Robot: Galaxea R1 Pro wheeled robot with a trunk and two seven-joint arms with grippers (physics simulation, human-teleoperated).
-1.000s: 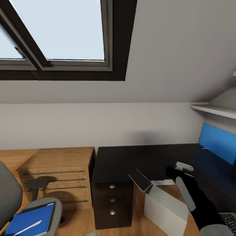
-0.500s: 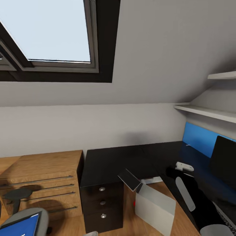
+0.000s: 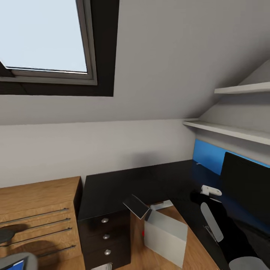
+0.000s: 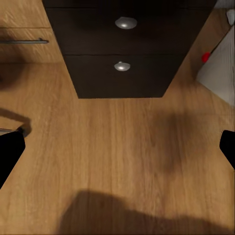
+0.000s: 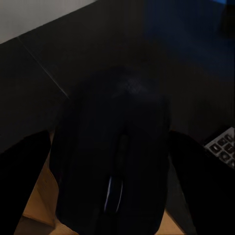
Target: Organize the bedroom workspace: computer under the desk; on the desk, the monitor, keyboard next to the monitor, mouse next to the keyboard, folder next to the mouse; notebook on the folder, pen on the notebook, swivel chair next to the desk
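In the right wrist view a black mouse (image 5: 115, 156) sits between the dark fingers (image 5: 22, 171) of my right gripper (image 5: 115, 186), which is shut on it above the black desk (image 5: 58, 58). A corner of the keyboard (image 5: 223, 146) lies beside it. In the head view the right gripper (image 3: 200, 197) hovers over the L-shaped black desk (image 3: 123, 183), in front of the dark monitor (image 3: 245, 180). The grey computer case (image 3: 165, 234) stands on the floor by the desk, with a panel swung open. My left gripper (image 4: 117, 152) hangs open over the wooden floor.
A black drawer unit (image 3: 107, 236) sits under the desk's left end, beside a wooden chest of drawers (image 3: 35, 213). The swivel chair's edge (image 3: 11, 260) shows at the bottom left corner. White shelves (image 3: 228, 129) and a sloped ceiling hang over the desk's right side.
The whole head view has swung to the right: the monitor has come into sight and the chair with the blue folder has slid out at the left. The right arm holds its pose.
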